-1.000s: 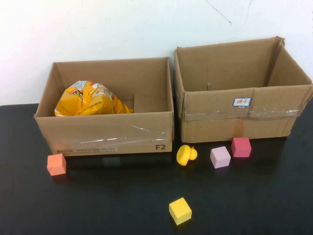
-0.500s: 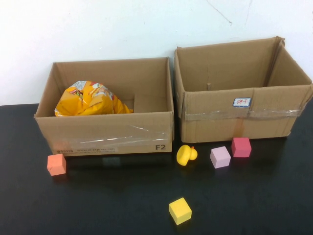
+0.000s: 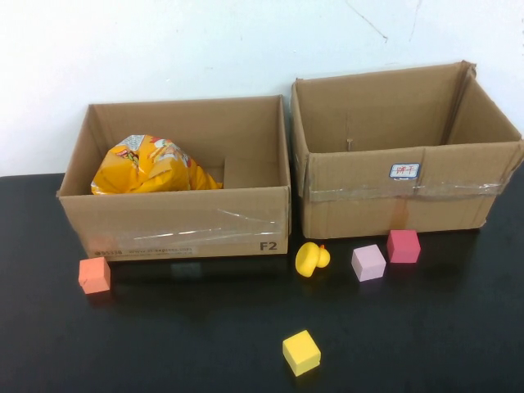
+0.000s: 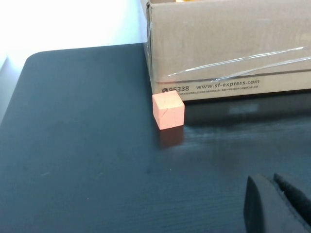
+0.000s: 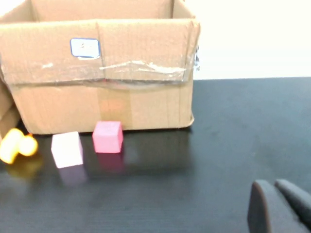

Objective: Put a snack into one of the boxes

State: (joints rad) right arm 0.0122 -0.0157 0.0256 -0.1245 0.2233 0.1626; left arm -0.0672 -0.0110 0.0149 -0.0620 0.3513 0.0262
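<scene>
You were looking at a task that, by the lie of things, seemed already done: the snack bag [image 3: 154, 166], yellow and crumpled, lay inside the left box [image 3: 176, 219], against its left wall, while the right box [image 3: 401, 196] showed nothing inside from the high view. Neither arm appeared in the high view, so both looked to be back at the near edge of the table [image 3: 205, 327]. I judged that your next move called for nothing more than keeping the arms clear, unless you wanted to check that the bag sat fully below the rim. The left gripper [image 4: 277, 204] hung high over the dark table, well apart from the orange cube [image 4: 168, 110] that sat just in front of the left box; its fingers were drawn together with only a thin seam between them, and they held nothing. The right gripper [image 5: 277, 206] hung likewise over bare table, apart from the pink cube [image 5: 107, 137] and pale cube [image 5: 67, 149] in front of the right box, its fingers closed together and empty.
</scene>
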